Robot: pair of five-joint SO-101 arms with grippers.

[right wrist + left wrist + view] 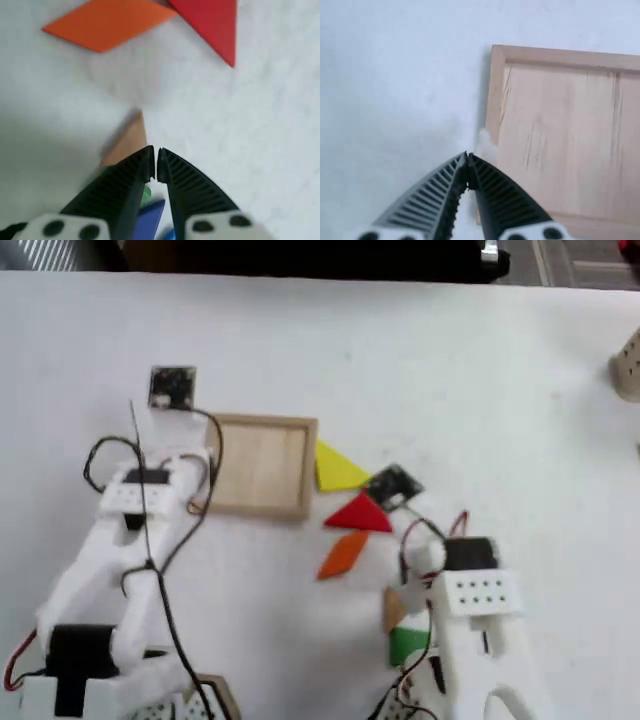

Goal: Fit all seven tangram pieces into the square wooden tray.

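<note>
Right claw [154,164], tips together, hangs over what seems a brown piece [127,142]; dropping like that would shove it. Left claw [468,167], also together, could nudge the tray [494,100].

Bright, even light falls from overhead on the white table [450,360], washing it nearly flat. Shadows are soft: a pale grey patch lies ahead of the right gripper [155,162], near the orange piece [107,22], and the wood of the tray [560,135] is evenly lit
</note>
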